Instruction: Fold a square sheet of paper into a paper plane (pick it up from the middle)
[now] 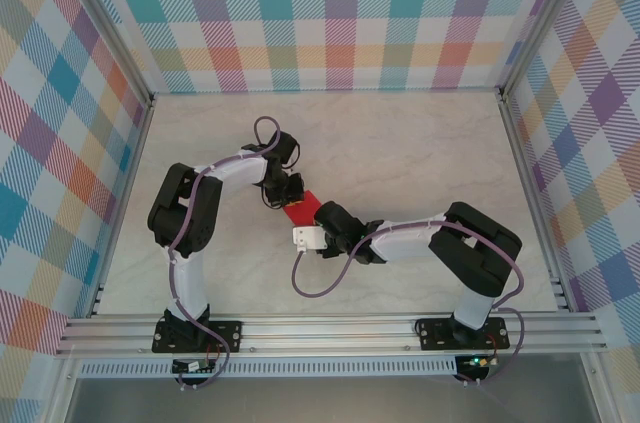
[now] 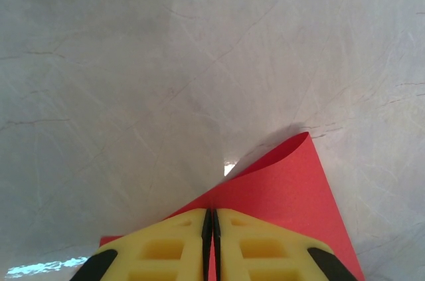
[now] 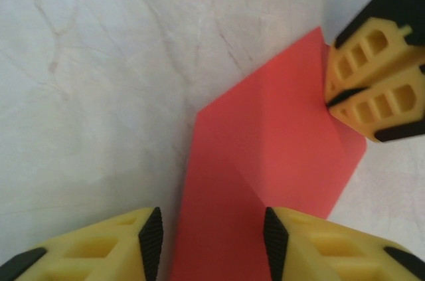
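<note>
No readable text or markings

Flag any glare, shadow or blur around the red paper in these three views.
Left wrist: sharp; small glare spot on the pale marbled tabletop beside the thin bright red paper sheet, soft shadow behind its lifted corner. Right wrist: soft throughout, the yellow-and-black left claw blurred. Top external: even light, no glare on the sheet.
</note>
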